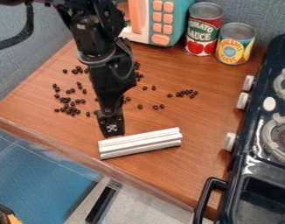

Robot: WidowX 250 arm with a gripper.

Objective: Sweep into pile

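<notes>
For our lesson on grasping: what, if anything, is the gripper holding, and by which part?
It cannot be told: the gripper is right by the white ridged bar, near its left end in the picture, but no hold is clear.

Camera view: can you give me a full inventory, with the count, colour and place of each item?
beans: many, black, scattered on the counter
bar: one, white, ridged, near the counter's front edge
cans: two, one mostly red, one yellow and blue, at the back
microwave: one, teal with orange buttons, back
stove: one, black, right side
burners: two, on the stove
knobs: three, white, stove's left side
handle: one, black, lower right
counter: one, brown wood, centre
arm: one, black, from the top
gripper: one, black, by the bar's left end
</notes>
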